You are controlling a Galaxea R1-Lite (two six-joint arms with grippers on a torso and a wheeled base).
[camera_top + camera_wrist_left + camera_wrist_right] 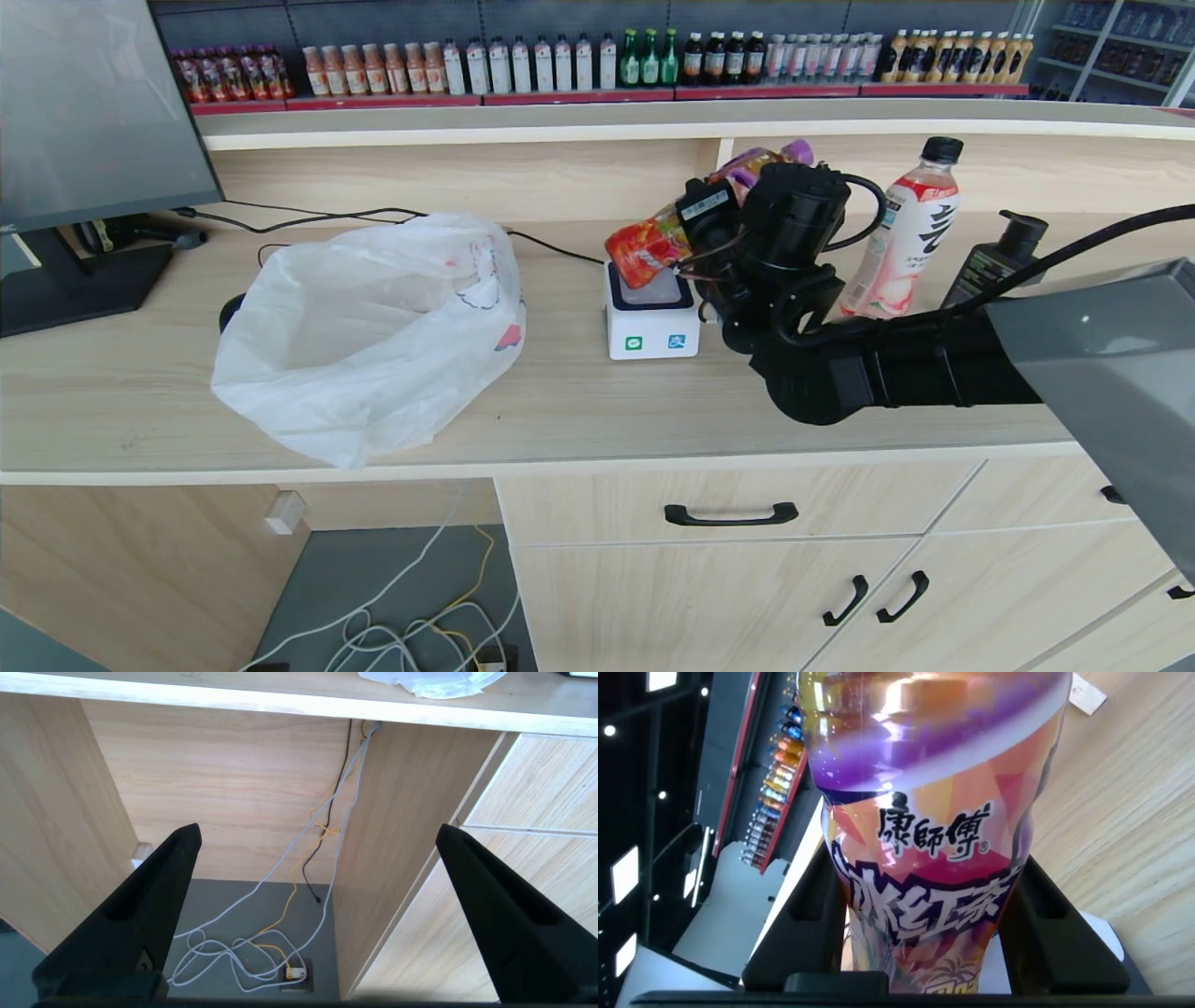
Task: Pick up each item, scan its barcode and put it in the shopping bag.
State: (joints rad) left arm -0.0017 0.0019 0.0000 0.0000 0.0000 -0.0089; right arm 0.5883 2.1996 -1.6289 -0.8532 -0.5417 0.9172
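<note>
My right gripper (714, 219) is shut on an orange drink bottle (653, 245) with a purple cap, held tilted, its bottom end just over the white barcode scanner box (651, 325). In the right wrist view the bottle (934, 859) sits between the black fingers (808, 910). A white plastic shopping bag (373, 327) lies open on the counter to the left of the scanner. A pink-labelled bottle (901, 233) and a dark pump bottle (991, 261) stand behind my right arm. My left gripper (313, 915) hangs open below the counter, with nothing between its fingers.
A monitor (84, 121) on a black stand occupies the counter's far left, with cables (308, 219) running behind the bag. A raised ledge backs the counter (579, 411). Drawers with black handles (731, 514) sit below. Loose cables (252, 952) lie on the floor under the counter.
</note>
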